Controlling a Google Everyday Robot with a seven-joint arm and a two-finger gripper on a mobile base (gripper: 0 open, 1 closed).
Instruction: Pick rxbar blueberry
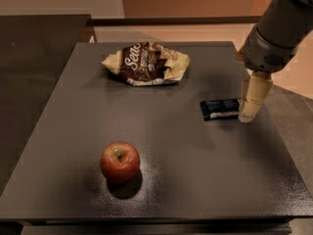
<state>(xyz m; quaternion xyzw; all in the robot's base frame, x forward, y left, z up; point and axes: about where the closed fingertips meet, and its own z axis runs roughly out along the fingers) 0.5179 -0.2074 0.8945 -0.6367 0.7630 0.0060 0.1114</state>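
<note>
The rxbar blueberry (220,108) lies flat on the right part of the desk (161,180), well apart from the apple (120,161) and the chip bag (146,63). Its long axis runs across the view, barely tilted. The hand (247,114) hangs tip-down just beside the bar's right end, holding nothing; open or closed — cannot tell. Judgement: a short shift leftward along that axis, then grip across the narrow width.

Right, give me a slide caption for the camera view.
Pincer at one end of the rxbar blueberry on the dark table; apple and chip bag lie apart.
</note>
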